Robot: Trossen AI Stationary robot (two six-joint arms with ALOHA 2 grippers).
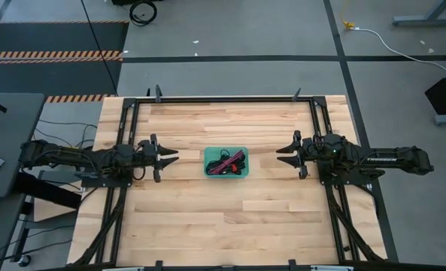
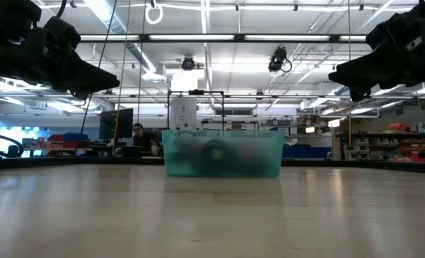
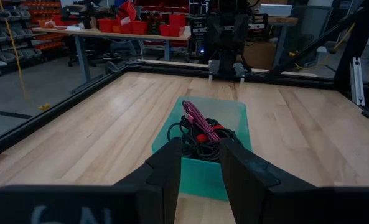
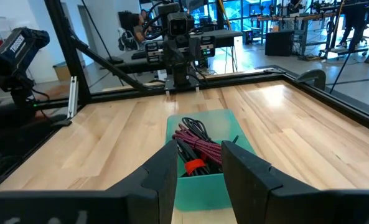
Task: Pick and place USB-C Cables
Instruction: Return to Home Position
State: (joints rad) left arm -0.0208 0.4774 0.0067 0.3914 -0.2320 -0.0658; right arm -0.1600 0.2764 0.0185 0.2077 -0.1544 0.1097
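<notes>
The USB-C cables heaped in the teal bin looked light and floppy, best pinched mid-coil; the left gripper at nine o'clock and the right gripper at three both gaped empty.

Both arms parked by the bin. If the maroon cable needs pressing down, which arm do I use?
Right, marginally. Both open grippers flank the teal bin evenly, but the maroon cable lies nearer the right gripper; black coils sit toward the left gripper.

I see a frosted teal plastic tray, matt black and maroon cables, and a smooth, faintly glossy wooden surface.
</notes>
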